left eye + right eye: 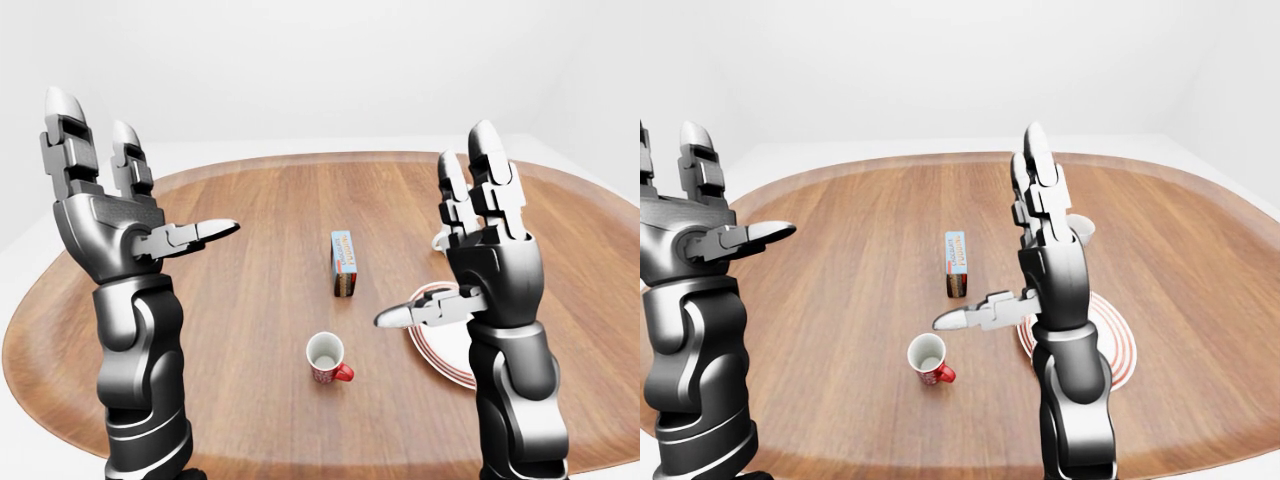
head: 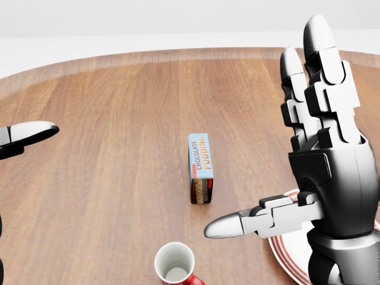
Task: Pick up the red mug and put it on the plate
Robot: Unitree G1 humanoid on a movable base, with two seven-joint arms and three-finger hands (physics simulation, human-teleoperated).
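Observation:
The red mug (image 1: 327,358) stands upright on the wooden table (image 1: 250,300), white inside, its handle pointing right in the left-eye view. To its right lies the white plate (image 1: 1120,350) with red rim rings, partly hidden behind my right forearm. My right hand (image 1: 430,225) is raised above the table between mug and plate, open, fingers pointing up and thumb (image 2: 228,224) stretched left. My left hand (image 1: 150,170) is also raised and open at the left, far from the mug. Neither hand holds anything.
A chocolate pudding box (image 1: 343,263) stands on edge at the table's middle, above the mug in the views. A white cup (image 1: 1083,230) sits beyond the plate, mostly behind my right hand. The table's rounded edge runs along the top and sides.

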